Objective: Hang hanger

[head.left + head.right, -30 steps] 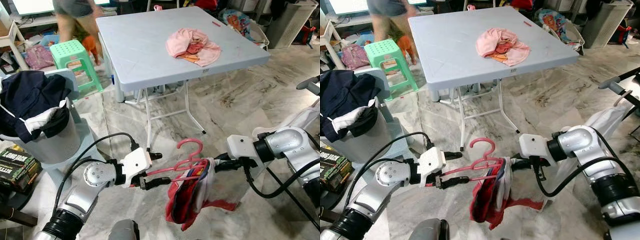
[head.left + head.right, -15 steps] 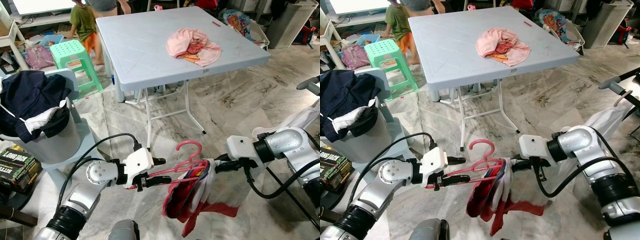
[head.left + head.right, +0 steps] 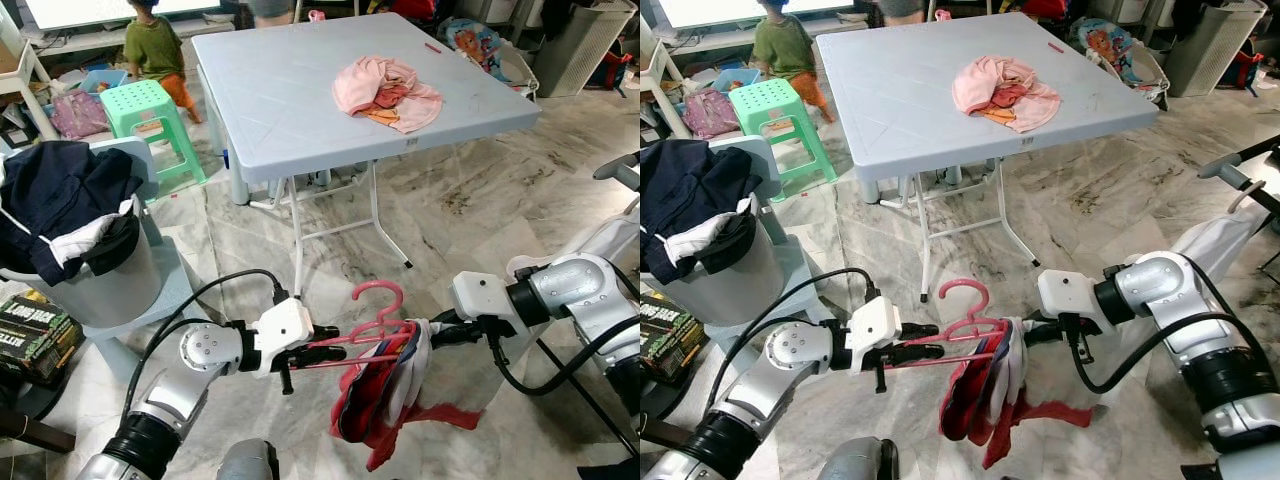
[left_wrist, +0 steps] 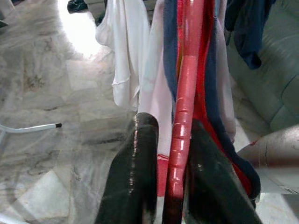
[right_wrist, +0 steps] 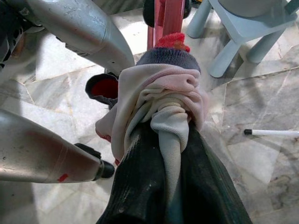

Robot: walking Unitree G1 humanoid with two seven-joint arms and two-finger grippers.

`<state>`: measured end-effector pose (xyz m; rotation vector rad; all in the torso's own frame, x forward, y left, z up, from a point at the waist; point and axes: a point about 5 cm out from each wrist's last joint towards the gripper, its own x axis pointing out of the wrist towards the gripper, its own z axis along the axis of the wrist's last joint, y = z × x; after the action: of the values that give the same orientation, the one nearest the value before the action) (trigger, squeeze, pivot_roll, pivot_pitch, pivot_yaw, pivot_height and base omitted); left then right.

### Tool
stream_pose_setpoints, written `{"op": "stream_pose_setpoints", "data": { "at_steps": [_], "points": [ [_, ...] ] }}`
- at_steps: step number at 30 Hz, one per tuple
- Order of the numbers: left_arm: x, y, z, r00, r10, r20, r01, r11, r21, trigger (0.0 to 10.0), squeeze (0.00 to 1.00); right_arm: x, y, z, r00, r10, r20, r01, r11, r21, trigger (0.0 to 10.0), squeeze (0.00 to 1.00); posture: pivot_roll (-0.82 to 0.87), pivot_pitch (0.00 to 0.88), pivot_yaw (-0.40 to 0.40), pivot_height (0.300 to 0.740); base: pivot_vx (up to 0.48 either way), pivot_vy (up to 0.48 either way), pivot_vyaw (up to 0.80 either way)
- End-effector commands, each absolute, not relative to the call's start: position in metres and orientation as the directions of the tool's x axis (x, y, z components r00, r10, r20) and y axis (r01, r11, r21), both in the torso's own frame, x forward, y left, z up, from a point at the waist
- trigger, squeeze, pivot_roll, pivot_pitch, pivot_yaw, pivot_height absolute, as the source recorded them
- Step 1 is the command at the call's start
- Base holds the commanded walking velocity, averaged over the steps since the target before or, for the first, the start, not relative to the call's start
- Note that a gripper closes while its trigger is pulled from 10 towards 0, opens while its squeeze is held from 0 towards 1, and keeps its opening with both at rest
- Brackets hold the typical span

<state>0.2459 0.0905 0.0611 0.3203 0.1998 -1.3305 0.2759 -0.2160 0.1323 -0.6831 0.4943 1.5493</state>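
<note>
- Left wrist view: we see the left gripper (image 4: 175,172) clamped on one end of the pink hanger (image 4: 187,93), the bar pinched between its two black fingers (image 4: 135,177).
- Right wrist view: the right gripper (image 5: 170,163) is closed on the bunched clothes (image 5: 161,93) at the hanger's far end.
- Compared with a second ago, the left gripper (image 3: 318,343) sits closer to the hook, so the pink hanger (image 3: 375,315) now runs nearly level between the two arms; the clothes (image 3: 390,395) hang low over the marble floor (image 3: 450,220), their red tail flung less far to the robot's right than half a second ago.
- We judge the load is being steadied, not yet hung: the hook is free, and no rail can be confirmed in reach.
- Beyond, pink laundry (image 3: 385,92) lies on the grey folding table (image 3: 290,90); past it, a person (image 3: 152,45) now stands by the green stool (image 3: 145,108).
- Writing: white lettering on the dark boxes (image 3: 35,335) at the robot's left, too small to read.
</note>
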Motion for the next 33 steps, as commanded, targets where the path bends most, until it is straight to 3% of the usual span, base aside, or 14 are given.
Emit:
{"op": "stream_pose_setpoints", "data": {
  "at_steps": [1, 16, 17, 21, 33],
  "points": [
    [0.246, 0.088, 0.063, 0.226, -0.919, -0.322, 0.972, 0.193, 0.131, 0.0, 0.00, 0.276, -0.208, 0.140, -0.048, 0.741, -0.670, -0.982, -0.159, -0.105, 10.0, 0.00, -0.01, 0.000, -0.014, 0.740, 0.000, 0.000, 0.00],
    [0.248, 0.087, 0.062, 0.248, -0.922, -0.296, 0.968, 0.229, 0.097, 0.0, 0.00, 0.284, -0.205, 0.145, -0.020, 0.752, -0.659, -0.984, -0.133, -0.122, 10.0, 0.00, -0.02, 0.000, -0.019, 0.740, 0.000, 0.000, 0.00],
    [0.249, 0.087, 0.061, 0.259, -0.921, -0.289, 0.966, 0.243, 0.094, 0.0, 0.00, 0.285, -0.204, 0.145, -0.019, 0.758, -0.652, -0.986, -0.121, -0.113, 10.0, 1.00, -0.02, 0.000, -0.019, 0.740, 0.000, 0.000, 0.00],
    [0.255, 0.088, 0.060, 0.330, -0.907, -0.263, 0.944, 0.323, 0.072, 0.0, 0.00, 0.291, -0.201, 0.150, -0.007, 0.776, -0.631, -0.988, -0.103, -0.115, 10.0, 1.00, -0.02, 0.000, -0.023, 0.740, 0.000, 0.000, 0.00],
    [0.264, 0.096, 0.054, 0.495, -0.840, -0.222, 0.866, 0.497, 0.049, 0.0, 0.00, 0.319, -0.204, 0.174, 0.200, 0.775, -0.599, -0.939, -0.024, -0.344, 10.0, 1.00, -0.01, 0.000, -0.034, 0.740, 0.000, 0.000, 0.00]
  ]
}}
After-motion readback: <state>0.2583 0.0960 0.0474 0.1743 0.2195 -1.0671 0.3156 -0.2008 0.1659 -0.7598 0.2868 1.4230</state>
